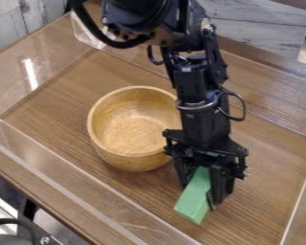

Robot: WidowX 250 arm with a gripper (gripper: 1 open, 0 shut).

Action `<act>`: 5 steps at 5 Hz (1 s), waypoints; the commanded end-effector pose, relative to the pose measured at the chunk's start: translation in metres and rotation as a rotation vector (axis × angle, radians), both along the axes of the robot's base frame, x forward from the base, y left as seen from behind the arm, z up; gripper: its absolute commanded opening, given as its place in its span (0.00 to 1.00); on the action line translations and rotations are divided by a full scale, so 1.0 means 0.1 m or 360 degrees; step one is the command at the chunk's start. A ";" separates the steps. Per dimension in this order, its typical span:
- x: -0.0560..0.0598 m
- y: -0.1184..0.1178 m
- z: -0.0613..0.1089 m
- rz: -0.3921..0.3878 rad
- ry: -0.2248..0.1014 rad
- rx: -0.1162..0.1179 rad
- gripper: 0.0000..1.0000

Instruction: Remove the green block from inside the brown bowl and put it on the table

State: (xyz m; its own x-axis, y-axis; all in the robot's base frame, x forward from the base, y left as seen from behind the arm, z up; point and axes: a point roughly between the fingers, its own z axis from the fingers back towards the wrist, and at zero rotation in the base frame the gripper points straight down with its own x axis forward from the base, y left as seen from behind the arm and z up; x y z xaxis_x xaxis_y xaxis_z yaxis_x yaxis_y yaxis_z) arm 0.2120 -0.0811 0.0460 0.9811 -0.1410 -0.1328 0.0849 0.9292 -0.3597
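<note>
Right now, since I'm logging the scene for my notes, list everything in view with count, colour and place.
brown bowl: one, light brown, on the table beside the arm, nothing seen inside
green block: one, green, outside the bowl, at the gripper, upper end hidden by it
table: one, brown wood grain, under the bowl
clear walls: plastic-looking, transparent, along the table's edges
cable: black, bottom left corner
surface beyond the table: grey wood grain, top of the picture
robot arm: one, black, reaching down from the top
gripper: one, black, at the arm's lower end, shut on the block
</note>
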 end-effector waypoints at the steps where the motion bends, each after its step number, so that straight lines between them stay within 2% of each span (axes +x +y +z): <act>1: 0.12 0.00 0.10 0.0010 -0.0068 -0.0022 0.00; 5: 0.12 0.00 0.09 0.0003 -0.0030 -0.0045 0.00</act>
State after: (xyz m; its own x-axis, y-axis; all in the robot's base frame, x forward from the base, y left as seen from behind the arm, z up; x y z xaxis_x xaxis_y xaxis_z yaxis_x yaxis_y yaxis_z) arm 0.2134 -0.0813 0.0460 0.9769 -0.1445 -0.1575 0.0754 0.9224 -0.3788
